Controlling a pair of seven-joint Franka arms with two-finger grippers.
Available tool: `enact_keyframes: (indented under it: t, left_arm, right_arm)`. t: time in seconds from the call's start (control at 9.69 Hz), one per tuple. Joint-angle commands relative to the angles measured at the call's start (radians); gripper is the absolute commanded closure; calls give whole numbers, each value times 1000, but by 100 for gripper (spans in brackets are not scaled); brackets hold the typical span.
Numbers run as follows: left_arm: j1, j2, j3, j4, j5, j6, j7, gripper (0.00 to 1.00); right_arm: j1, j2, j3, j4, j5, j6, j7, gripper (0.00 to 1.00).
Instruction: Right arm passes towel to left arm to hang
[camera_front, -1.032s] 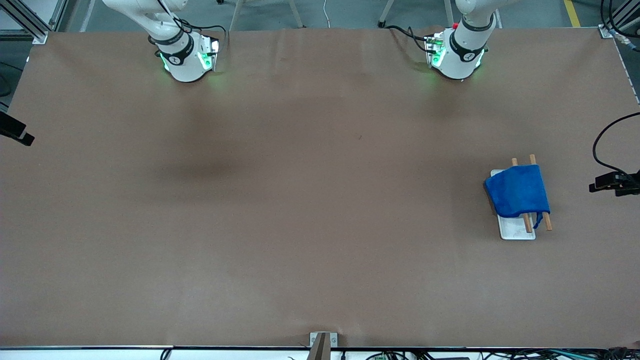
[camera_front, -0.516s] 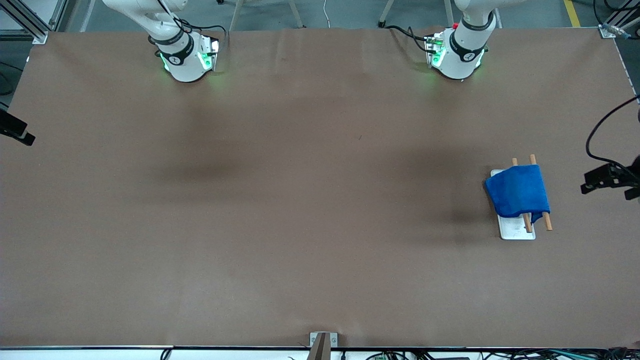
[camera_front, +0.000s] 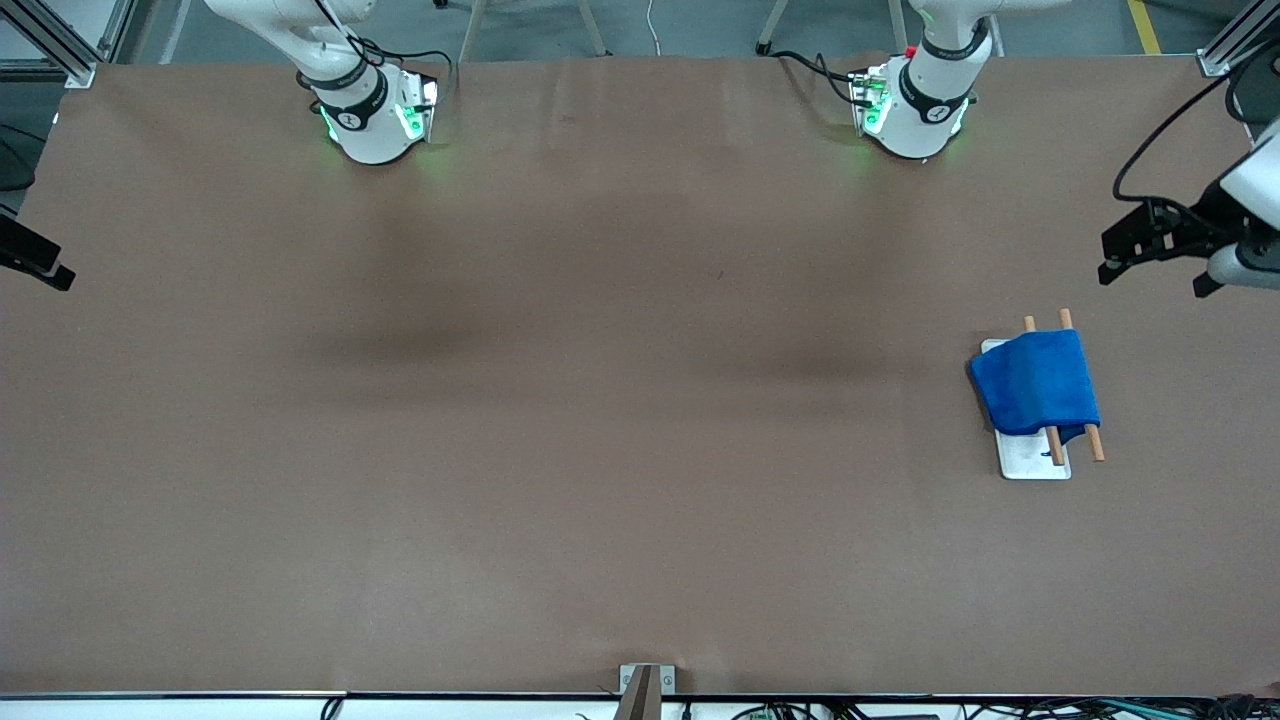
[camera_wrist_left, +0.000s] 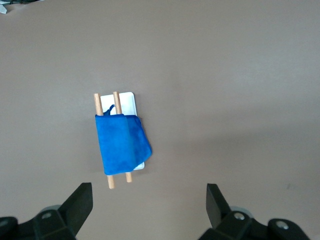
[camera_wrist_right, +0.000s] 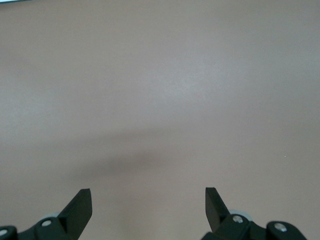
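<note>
The blue towel (camera_front: 1037, 383) is draped over a small rack of two wooden rods (camera_front: 1095, 445) on a white base (camera_front: 1030, 460), toward the left arm's end of the table. My left gripper (camera_front: 1150, 262) is up in the air, open and empty, over the table at that end, apart from the towel. The left wrist view shows its gripper (camera_wrist_left: 149, 200) open high above the towel (camera_wrist_left: 122, 143) and the rods (camera_wrist_left: 111, 181). My right gripper (camera_front: 40, 268) waits at the right arm's end, open and empty over bare table in its wrist view (camera_wrist_right: 148, 202).
The brown table (camera_front: 600, 400) stretches wide between the two arm bases (camera_front: 370, 120) (camera_front: 915, 110). A metal bracket (camera_front: 645, 685) sits at the table edge nearest the front camera. Cables lie past that edge.
My left gripper has moved away from the rack, toward the arm bases' side of the table. The towel stays on the rods. The right arm has not moved.
</note>
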Motion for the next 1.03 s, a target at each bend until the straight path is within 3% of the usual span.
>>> enact_keyframes:
  t: [0.0,0.21,0.93]
  left_arm:
    - [-35,38,14,76,19,-78,-38,0]
    - [-36,64,14,125,21,-127,-44,0]
    - [-13,53,4,79,7,-124,-127,0]
  right_arm:
    - [-5,-14,4,-9,-15,-4,-5,0]
    - [-4,-12,4,-9,-16,-3,-3,0]
    - [-5,-14,-1,-9,-15,-6,9,0]
